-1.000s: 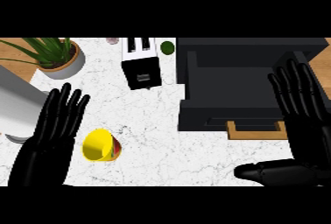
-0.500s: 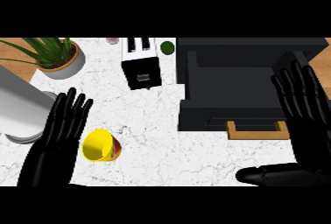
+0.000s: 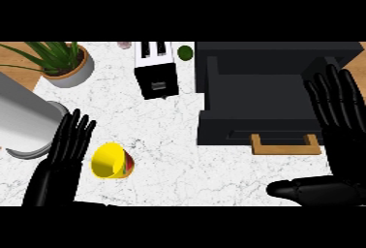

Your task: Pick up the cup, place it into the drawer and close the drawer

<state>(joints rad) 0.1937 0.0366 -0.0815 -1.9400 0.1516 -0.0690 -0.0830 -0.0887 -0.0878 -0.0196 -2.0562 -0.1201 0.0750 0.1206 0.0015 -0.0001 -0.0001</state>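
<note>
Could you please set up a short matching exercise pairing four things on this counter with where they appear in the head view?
Things:
1. cup
2. potted plant
3. drawer
4. toaster

Places:
A. top left corner
B. right half, wooden handle facing the robot
C. beside the left hand
D. top centre

Pairs: 1-C, 2-A, 3-B, 4-D

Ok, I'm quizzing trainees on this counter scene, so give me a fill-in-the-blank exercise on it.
1. The yellow cup stands on its ____.
2. The drawer has a ____ handle.
3. The hand nearest the cup is the ____ hand; the other is the right hand.
4. The potted plant stands at the counter's far ____ corner.

Missing words: base; wooden; left; left
</note>
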